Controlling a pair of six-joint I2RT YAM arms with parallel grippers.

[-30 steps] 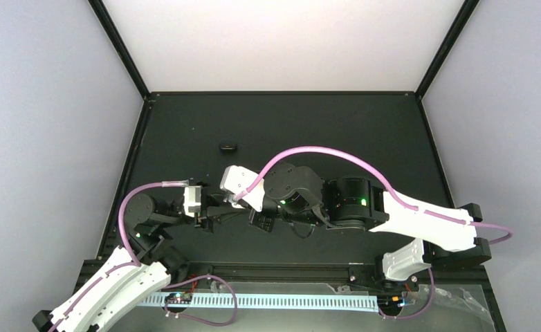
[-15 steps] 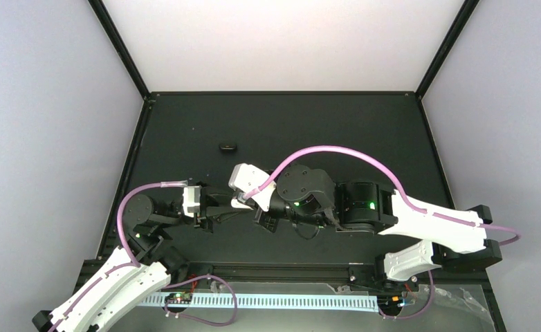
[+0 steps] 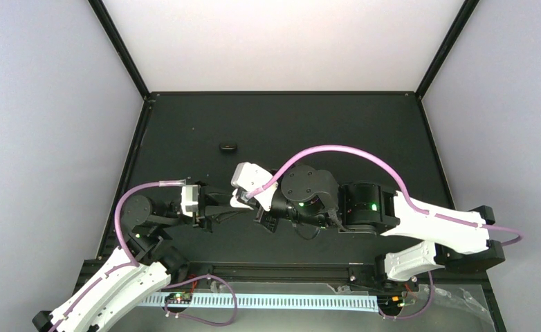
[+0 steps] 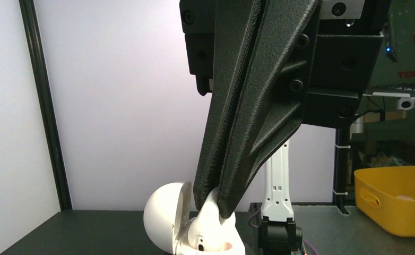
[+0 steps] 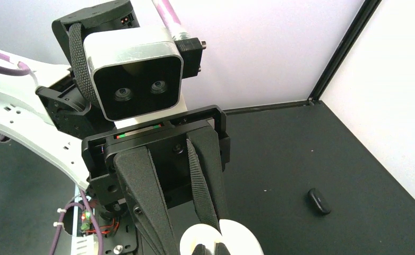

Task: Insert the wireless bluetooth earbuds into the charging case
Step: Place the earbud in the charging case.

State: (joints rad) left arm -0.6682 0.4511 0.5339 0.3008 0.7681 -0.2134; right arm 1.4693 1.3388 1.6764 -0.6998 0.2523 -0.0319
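The white charging case (image 4: 162,218) stands with its lid swung open; in the top view it is a small white spot (image 3: 238,201) at the table's middle left. My left gripper (image 5: 195,239) is shut on the case, one ribbed finger on each side. My right gripper (image 4: 215,204) comes down from above, shut on a glossy white earbud (image 4: 209,224). The earbud's lower end sits in the case's open base, beside the lid. In the right wrist view the left wrist and gripper show, just over the white case (image 5: 237,236).
A small black oval object (image 3: 227,146) lies on the black mat behind the grippers, also in the right wrist view (image 5: 319,201). A yellow bin (image 4: 394,199) stands beyond the table. Black frame posts mark the mat's back corners.
The right arm's wrist and forearm have shifted a little to the right and settled. The left gripper and the case have stayed almost still.
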